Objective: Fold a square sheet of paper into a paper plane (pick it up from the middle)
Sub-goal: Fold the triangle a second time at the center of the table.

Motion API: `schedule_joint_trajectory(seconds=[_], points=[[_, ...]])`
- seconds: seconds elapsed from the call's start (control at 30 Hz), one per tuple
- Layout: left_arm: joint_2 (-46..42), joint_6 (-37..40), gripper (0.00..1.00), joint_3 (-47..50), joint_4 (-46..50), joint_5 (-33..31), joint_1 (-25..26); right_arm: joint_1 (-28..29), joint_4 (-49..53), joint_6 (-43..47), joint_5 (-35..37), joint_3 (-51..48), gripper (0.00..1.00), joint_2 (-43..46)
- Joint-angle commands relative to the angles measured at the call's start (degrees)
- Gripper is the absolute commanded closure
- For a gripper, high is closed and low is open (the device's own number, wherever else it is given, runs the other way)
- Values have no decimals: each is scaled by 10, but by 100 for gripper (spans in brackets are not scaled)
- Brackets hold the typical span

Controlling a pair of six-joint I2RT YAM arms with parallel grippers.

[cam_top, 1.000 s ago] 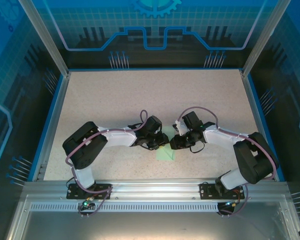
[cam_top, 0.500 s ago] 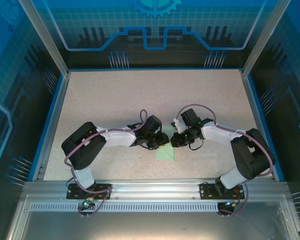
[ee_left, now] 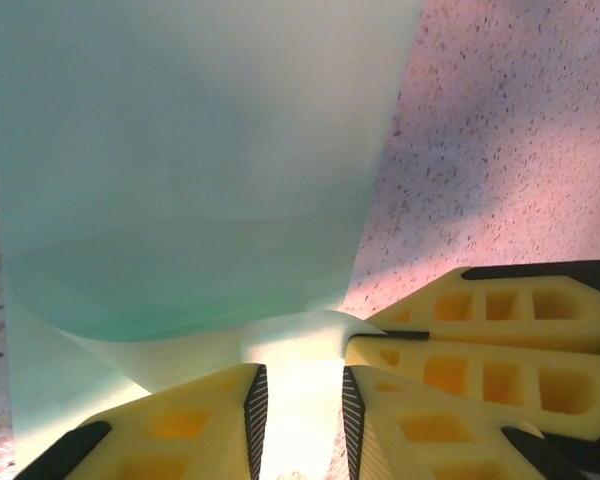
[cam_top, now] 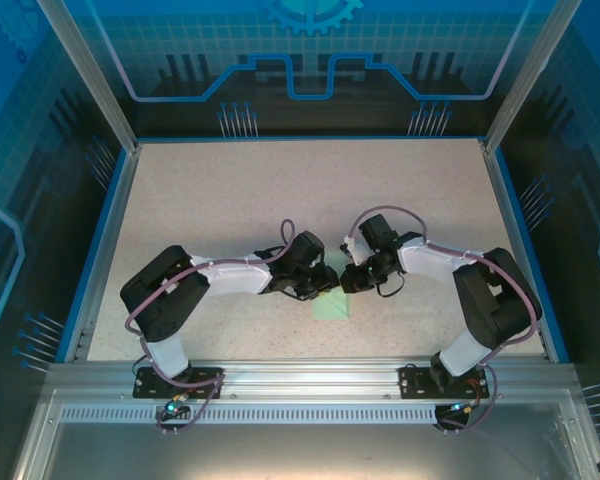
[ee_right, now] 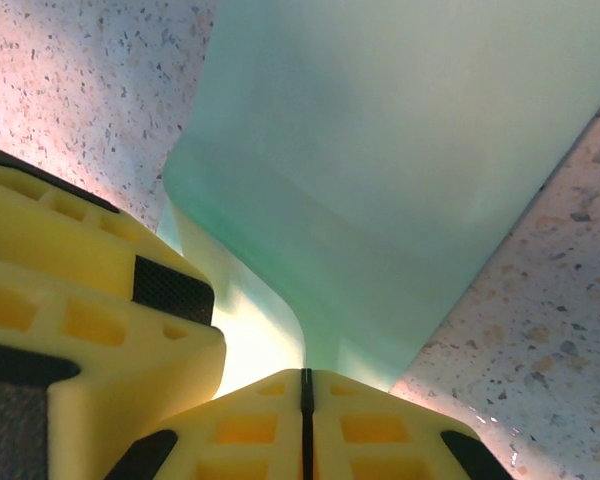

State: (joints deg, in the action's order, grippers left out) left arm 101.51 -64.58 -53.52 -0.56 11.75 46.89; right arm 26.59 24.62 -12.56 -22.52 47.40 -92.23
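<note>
The square sheet of paper (cam_top: 330,304), pale mint-green, lies on the speckled table between both grippers. Close up the sheet (ee_left: 180,150) bends upward in a soft rounded curl. My left gripper (cam_top: 326,284) stands at the sheet's left edge. Its yellow jaws (ee_left: 300,378) are apart, with pale paper showing in the gap. My right gripper (cam_top: 348,283) faces it from the right. Its fingertips (ee_right: 304,376) are pressed together on the lifted edge of the sheet (ee_right: 400,150). The right fingers (ee_left: 480,345) sit close beside the left ones, and a left finger (ee_right: 80,320) shows in the right wrist view.
The speckled table (cam_top: 230,200) stretches far behind and to both sides of the arms. A blue rim and glass walls (cam_top: 108,230) enclose it. An aluminium rail (cam_top: 300,375) carrying both arm bases runs along the near edge.
My right gripper has gone from partly open to shut on the paper's edge, and its arm has drawn in to the left. The left arm has stayed put.
</note>
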Motion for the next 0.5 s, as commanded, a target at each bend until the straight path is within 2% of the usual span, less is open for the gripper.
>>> schedule_joint_trajectory(seconds=[0.0, 0.47], points=[[-17, 1, 71, -4, 3, -3, 6, -10, 11, 4, 3, 10, 90, -9], [-2, 2, 73, -4, 1, -5, 6, -21, 5, 2, -10, 10, 89, -17]])
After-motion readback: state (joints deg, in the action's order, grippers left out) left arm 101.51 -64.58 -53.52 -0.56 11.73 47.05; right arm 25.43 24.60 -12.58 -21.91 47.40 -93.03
